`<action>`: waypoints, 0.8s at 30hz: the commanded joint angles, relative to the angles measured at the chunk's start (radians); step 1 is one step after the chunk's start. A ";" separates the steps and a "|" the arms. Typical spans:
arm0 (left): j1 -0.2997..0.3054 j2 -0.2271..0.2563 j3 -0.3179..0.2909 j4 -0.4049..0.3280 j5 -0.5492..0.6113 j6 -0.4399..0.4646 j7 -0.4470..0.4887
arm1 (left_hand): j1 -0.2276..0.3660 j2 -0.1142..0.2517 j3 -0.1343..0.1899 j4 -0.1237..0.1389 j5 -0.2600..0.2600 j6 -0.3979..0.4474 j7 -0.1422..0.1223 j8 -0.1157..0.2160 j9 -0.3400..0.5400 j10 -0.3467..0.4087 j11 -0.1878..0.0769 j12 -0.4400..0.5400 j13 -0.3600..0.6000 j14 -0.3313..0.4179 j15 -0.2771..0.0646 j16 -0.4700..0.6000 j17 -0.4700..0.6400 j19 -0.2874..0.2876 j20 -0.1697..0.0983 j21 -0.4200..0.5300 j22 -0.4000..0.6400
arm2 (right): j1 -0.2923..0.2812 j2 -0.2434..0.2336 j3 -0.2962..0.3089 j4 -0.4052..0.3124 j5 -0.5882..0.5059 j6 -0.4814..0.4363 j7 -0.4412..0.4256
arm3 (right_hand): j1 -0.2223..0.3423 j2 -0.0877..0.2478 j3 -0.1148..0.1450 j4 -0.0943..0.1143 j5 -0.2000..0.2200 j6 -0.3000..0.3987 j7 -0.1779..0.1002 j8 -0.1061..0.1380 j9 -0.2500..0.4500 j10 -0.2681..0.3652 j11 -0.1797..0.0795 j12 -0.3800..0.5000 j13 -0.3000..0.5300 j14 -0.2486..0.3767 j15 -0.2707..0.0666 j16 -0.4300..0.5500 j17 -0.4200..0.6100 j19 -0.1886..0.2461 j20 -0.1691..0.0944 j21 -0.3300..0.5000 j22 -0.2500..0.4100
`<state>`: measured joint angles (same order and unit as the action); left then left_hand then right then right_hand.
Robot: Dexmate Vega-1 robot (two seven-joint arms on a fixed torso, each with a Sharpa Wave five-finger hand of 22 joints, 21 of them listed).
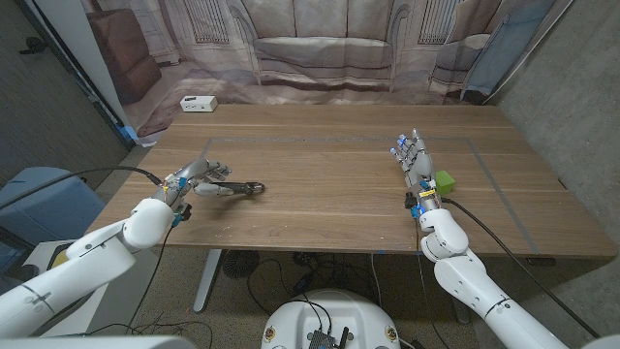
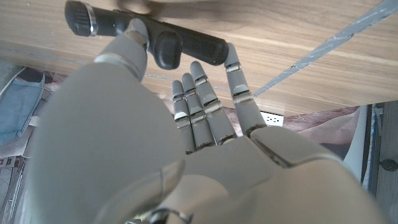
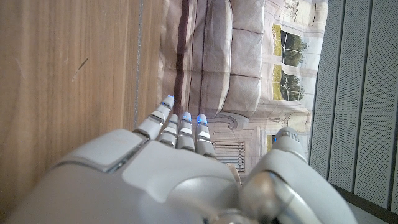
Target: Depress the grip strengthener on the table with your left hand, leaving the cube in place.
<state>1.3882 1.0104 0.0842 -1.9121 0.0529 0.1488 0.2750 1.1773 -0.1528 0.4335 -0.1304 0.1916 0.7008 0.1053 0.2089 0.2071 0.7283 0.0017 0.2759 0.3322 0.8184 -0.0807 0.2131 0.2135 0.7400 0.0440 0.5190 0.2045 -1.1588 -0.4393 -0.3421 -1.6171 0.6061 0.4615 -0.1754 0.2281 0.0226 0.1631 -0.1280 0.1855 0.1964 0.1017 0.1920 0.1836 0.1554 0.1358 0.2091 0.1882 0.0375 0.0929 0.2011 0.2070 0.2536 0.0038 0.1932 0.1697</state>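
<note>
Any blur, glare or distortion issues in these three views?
Head view: even light, sharp, wide-angle bowing of the table edges; grip strengthener small, green cube clear. Left wrist view: left hand soft from closeness, strengthener readable, blurred at its top edge. Right wrist view: right hand soft, wood grain sharp, no glare.

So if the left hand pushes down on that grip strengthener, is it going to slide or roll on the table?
The grip strengthener is held above the table, so it is unlikely to skid sideways. Its handles look rounded in the left wrist view, but rolling seems unlikely while it is held. The left hand holds it between thumb and fingers, which likely steadies it.
</note>
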 commanded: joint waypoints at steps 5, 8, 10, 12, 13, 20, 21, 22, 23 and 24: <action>-0.037 0.095 0.076 -0.026 0.033 0.108 -0.045 | 0.208 0.244 -0.012 0.006 0.002 -0.022 -0.003 -0.010 0.004 -0.022 0.001 -0.014 0.005 -0.031 0.004 -0.011 -0.001 0.023 -0.044 -0.003 -0.002 | -0.006 0.002 -0.004 -0.010 -0.013 -0.006 -0.019 | 0.010 0.000 -0.002 -0.001 0.000 0.007 -0.002 -0.001 0.002 0.006 0.001 -0.003 0.002 0.004 -0.001 0.002 0.002 0.005 0.005 0.001 0.003; -0.050 0.108 0.091 -0.027 0.035 0.115 -0.055 | 0.193 0.238 -0.019 0.010 0.000 -0.030 -0.003 -0.012 0.004 -0.032 0.001 -0.019 0.005 -0.042 0.005 -0.013 -0.001 0.018 -0.046 -0.003 -0.004 | -0.008 0.003 -0.003 -0.012 -0.013 -0.005 -0.023 | 0.010 0.000 -0.002 -0.001 0.000 0.007 -0.002 -0.001 0.002 0.006 0.001 -0.003 0.002 0.005 -0.001 0.002 0.001 0.005 0.005 0.001 0.003; -0.058 0.117 0.102 -0.029 0.039 0.125 -0.059 | 0.176 0.236 -0.027 0.017 -0.002 -0.035 -0.005 -0.013 0.004 -0.038 0.000 -0.024 0.005 -0.048 0.008 -0.013 0.000 0.012 -0.046 -0.004 -0.005 | -0.008 0.003 -0.002 -0.012 -0.013 -0.003 -0.023 | 0.010 0.000 -0.002 -0.001 0.000 0.006 -0.001 -0.002 0.002 0.007 0.001 -0.003 0.002 0.005 0.000 0.002 0.001 0.005 0.005 0.001 0.003; -0.065 0.127 0.109 -0.031 0.037 0.130 -0.067 | 0.161 0.234 -0.034 0.023 -0.005 -0.039 -0.005 -0.014 0.004 -0.040 -0.003 -0.025 0.005 -0.049 0.005 -0.011 0.001 0.013 -0.046 -0.002 -0.006 | -0.009 0.003 -0.002 -0.013 -0.013 -0.002 -0.022 | 0.010 0.000 -0.002 -0.001 0.000 0.007 -0.002 -0.001 0.002 0.006 0.001 -0.003 0.002 0.005 0.000 0.002 0.001 0.005 0.005 0.001 0.003; -0.066 0.130 0.110 -0.031 0.035 0.132 -0.068 | 0.158 0.231 -0.036 0.023 -0.005 -0.039 -0.006 -0.013 0.004 -0.039 -0.003 -0.026 0.005 -0.047 0.005 -0.010 0.000 0.014 -0.047 -0.002 -0.006 | -0.009 0.001 -0.002 -0.012 -0.015 -0.001 -0.020 | 0.010 0.001 -0.002 -0.001 0.000 0.006 -0.002 -0.002 0.002 0.006 0.001 -0.003 0.002 0.005 -0.001 0.002 0.001 0.005 0.005 0.001 0.003; -0.077 0.156 0.125 -0.042 0.027 0.154 -0.079 | 0.138 0.224 -0.048 0.027 -0.008 -0.054 -0.007 -0.017 0.004 -0.049 -0.002 -0.033 0.003 -0.059 0.009 -0.012 0.000 0.009 -0.046 -0.002 -0.009 | -0.014 -0.002 0.000 -0.017 -0.019 0.001 -0.023 | 0.011 0.001 -0.002 -0.002 0.000 0.007 -0.002 -0.001 0.002 0.006 0.001 -0.003 0.002 0.005 0.001 0.002 0.001 0.005 0.005 0.001 0.003; -0.078 0.160 0.126 -0.044 0.026 0.158 -0.079 | 0.136 0.223 -0.049 0.027 -0.008 -0.058 -0.007 -0.018 0.004 -0.053 0.000 -0.035 0.002 -0.061 0.010 -0.012 0.000 0.004 -0.045 -0.003 -0.009 | -0.015 0.000 0.001 -0.020 -0.013 -0.001 -0.025 | 0.011 0.001 -0.002 -0.002 0.000 0.007 -0.002 -0.001 0.002 0.006 0.001 -0.003 0.002 0.005 0.001 0.002 0.001 0.005 0.005 0.001 0.003; -0.078 0.165 0.127 -0.047 0.026 0.162 -0.081 | 0.134 0.222 -0.051 0.026 -0.009 -0.061 -0.007 -0.018 0.004 -0.056 0.000 -0.036 0.002 -0.068 0.013 -0.014 0.000 -0.002 -0.043 -0.005 -0.010 | -0.015 0.000 0.001 -0.019 -0.014 0.000 -0.023 | 0.011 0.001 -0.002 -0.002 0.000 0.007 -0.002 -0.001 0.002 0.006 0.001 -0.003 0.002 0.004 0.001 0.001 0.001 0.005 0.005 0.001 0.003; -0.079 0.171 0.128 -0.051 0.024 0.167 -0.084 | 0.134 0.223 -0.051 0.025 -0.009 -0.064 -0.007 -0.019 0.004 -0.062 0.001 -0.040 0.002 -0.074 0.015 -0.015 0.001 -0.005 -0.043 -0.006 -0.010 | -0.015 -0.002 0.001 -0.019 -0.017 0.001 -0.022 | 0.011 0.001 -0.002 -0.002 0.000 0.007 -0.002 -0.001 0.002 0.006 0.001 -0.003 0.002 0.004 0.001 0.001 0.001 0.005 0.005 0.001 0.003; -0.080 0.178 0.129 -0.054 0.025 0.172 -0.087 | 0.130 0.220 -0.054 0.025 -0.009 -0.067 -0.006 -0.019 0.004 -0.062 0.000 -0.040 0.001 -0.080 0.014 -0.016 0.001 -0.012 -0.041 -0.008 -0.011 | -0.016 0.000 0.002 -0.021 -0.012 0.000 -0.024 | 0.012 0.001 -0.002 -0.002 0.000 0.007 -0.002 -0.001 0.002 0.007 0.001 -0.003 0.002 0.004 0.001 0.001 0.001 0.005 0.005 0.001 0.003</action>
<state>1.3263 1.1400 0.1885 -1.9464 0.0817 0.2787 0.2096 1.1529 -0.0967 0.3871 -0.1063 0.1842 0.6403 0.0981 0.1922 0.2069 0.6719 0.0023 0.2427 0.3320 0.7511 -0.0659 0.2009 0.2117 0.7199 0.0239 0.5167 0.1923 -1.1687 -0.4380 -0.3440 -1.6307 0.5921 0.4584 -0.1960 0.2281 0.0226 0.1631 -0.1280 0.1855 0.1964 0.1017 0.1920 0.1836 0.1554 0.1358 0.2091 0.1881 0.0374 0.0928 0.2011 0.2070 0.2536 0.0038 0.1932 0.1697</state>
